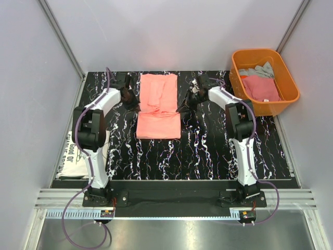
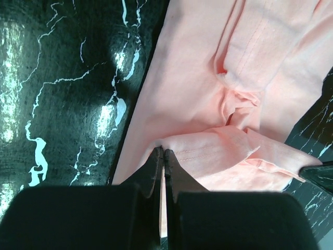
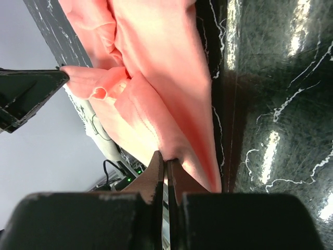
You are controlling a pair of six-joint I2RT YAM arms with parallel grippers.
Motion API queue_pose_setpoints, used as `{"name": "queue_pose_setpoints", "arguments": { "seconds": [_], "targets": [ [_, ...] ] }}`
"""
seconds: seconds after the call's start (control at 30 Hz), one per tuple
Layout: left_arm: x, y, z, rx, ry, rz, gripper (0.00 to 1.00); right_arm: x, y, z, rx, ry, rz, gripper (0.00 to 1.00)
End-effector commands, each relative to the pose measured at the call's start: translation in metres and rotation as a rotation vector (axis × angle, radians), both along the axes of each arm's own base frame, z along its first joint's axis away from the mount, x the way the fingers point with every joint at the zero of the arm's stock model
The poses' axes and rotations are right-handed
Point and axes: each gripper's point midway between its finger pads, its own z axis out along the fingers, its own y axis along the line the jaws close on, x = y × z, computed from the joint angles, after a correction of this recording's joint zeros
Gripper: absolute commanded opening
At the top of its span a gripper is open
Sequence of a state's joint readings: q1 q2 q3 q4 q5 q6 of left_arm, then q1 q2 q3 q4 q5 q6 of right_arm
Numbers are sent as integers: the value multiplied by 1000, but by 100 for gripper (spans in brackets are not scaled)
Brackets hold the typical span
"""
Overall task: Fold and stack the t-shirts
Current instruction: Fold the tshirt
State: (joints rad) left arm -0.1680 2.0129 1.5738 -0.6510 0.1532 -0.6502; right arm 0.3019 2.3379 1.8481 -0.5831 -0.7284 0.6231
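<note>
Since the shirt [image 1: 158,112] looks limp, its nine and three o'clock edges are pinched by the left gripper [image 2: 164,152] and the right gripper [image 3: 165,156].

Four t-shirts [image 1: 158,107]; one tub [image 1: 270,108]; two arms [image 1: 92,127].

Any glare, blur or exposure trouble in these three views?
Top external: evenly lit and sharp, with no glare on the salmon-pink t-shirt. Left wrist: bright glare patches on the glossy table, the shirt washed pale, the left gripper dark and blurred up close. Right wrist: glare streaks on the table, the right gripper a soft black mass.
</note>
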Motion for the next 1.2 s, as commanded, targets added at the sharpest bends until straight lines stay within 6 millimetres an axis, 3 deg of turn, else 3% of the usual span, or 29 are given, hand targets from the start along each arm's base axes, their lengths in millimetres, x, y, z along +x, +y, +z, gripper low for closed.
{"name": "queue_pose_setpoints", "arguments": {
  "seconds": [0.0, 0.17, 0.27, 0.37, 0.4, 0.5, 0.6, 0.73, 0.87, 0.97, 1.03, 1.17],
  "targets": [
    [21, -2, 16, -26, -73, -27, 0, 7, 6, 15, 47, -40, 38, 2],
    [25, -4, 8, -43, -55, -61, 7, 20, 11, 11, 68, -53, 51, 9],
    [27, 4, 10, -10, -69, -67, 24, 32, 10, 13, 61, -74, 47, 23],
    [25, 25, 32, 97, -130, -43, 42, 44, -3, 19, 29, -79, 12, 39],
    [24, 30, 55, 119, -185, -39, 47, 46, -7, 20, 12, -82, 2, 43],
    [14, 33, 85, 130, -256, -50, 49, 48, -20, 37, -48, -116, -24, 62],
    [-4, 12, 89, 41, -263, -103, 49, 41, -26, 53, -78, -145, -19, 71],
    [-29, -15, 72, -36, -229, -177, 44, 21, -25, 68, -100, -172, -2, 70],
    [-40, -46, 57, -193, -218, -250, 41, 6, -27, 51, -116, -150, 7, 62],
    [-38, -45, 49, -162, -223, -264, 46, 0, -32, 40, -142, -155, 15, 64],
    [-30, -39, 51, -112, -258, -289, 55, -1, -33, 29, -153, -158, 36, 66],
    [-17, -23, 46, -23, -245, -297, 61, 11, -31, 12, -167, -158, 44, 70]
  ]
}}
